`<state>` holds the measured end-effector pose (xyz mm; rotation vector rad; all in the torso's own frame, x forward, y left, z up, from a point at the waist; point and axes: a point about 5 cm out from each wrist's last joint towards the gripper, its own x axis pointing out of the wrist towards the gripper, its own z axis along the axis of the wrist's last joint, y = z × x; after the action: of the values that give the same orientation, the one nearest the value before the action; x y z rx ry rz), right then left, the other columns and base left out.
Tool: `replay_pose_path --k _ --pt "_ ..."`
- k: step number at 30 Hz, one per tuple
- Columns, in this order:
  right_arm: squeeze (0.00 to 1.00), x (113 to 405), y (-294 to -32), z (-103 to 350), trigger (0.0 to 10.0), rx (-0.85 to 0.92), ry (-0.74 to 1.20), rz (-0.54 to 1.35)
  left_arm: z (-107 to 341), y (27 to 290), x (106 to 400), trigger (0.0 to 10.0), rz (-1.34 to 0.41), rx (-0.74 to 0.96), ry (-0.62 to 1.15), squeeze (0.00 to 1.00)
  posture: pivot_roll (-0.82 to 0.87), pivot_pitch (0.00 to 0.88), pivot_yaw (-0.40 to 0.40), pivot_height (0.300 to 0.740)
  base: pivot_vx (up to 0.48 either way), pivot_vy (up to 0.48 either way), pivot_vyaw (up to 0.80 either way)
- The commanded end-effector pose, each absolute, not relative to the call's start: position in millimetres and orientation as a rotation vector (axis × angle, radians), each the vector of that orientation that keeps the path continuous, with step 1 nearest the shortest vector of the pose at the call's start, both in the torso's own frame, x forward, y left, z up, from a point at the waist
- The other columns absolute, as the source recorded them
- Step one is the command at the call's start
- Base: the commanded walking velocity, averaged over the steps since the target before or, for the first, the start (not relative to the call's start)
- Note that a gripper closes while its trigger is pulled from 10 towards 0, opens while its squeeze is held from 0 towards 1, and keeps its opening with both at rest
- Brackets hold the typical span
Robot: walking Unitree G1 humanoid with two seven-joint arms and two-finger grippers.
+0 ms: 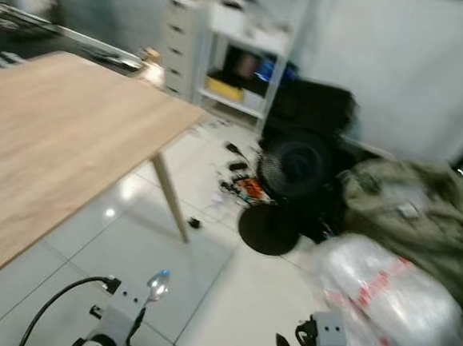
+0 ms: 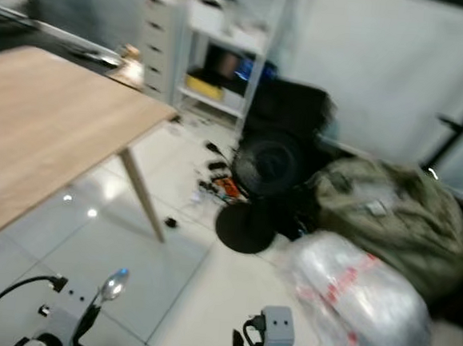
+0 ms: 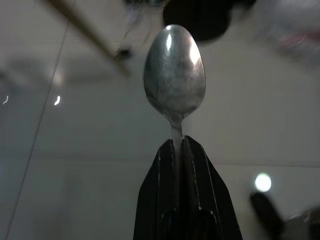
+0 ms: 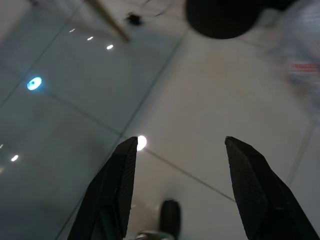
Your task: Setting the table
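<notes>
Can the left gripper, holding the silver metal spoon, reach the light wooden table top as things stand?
Probably not yet. The left gripper, shut on the silver metal spoon, hangs high over the tiled floor, beside the light wooden table. Nothing blocks a lift.
</notes>
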<state>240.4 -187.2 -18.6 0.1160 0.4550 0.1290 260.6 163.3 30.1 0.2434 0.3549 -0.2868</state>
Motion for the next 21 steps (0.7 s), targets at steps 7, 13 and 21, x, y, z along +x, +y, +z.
replay_pose_path --k 7,13,21 --pt "0.00 236.7 -188.5 -22.3 10.0 0.137 0.456 0.106 25.6 162.5 257.0 10.0 -0.306 0.243 0.364 0.00 0.04 0.069 0.031 0.740 0.000 0.000 -0.78" --pt "0.00 236.2 -188.6 -22.7 10.0 0.140 0.452 0.097 27.3 161.9 258.9 10.0 -0.320 0.248 0.354 0.00 0.04 0.065 0.041 0.740 0.000 0.000 -0.78" --pt "0.00 235.8 -187.7 -22.4 10.0 0.150 0.439 0.098 27.7 161.1 260.6 10.0 -0.336 0.257 0.349 0.00 0.04 0.057 0.048 0.740 0.000 0.000 -0.78"
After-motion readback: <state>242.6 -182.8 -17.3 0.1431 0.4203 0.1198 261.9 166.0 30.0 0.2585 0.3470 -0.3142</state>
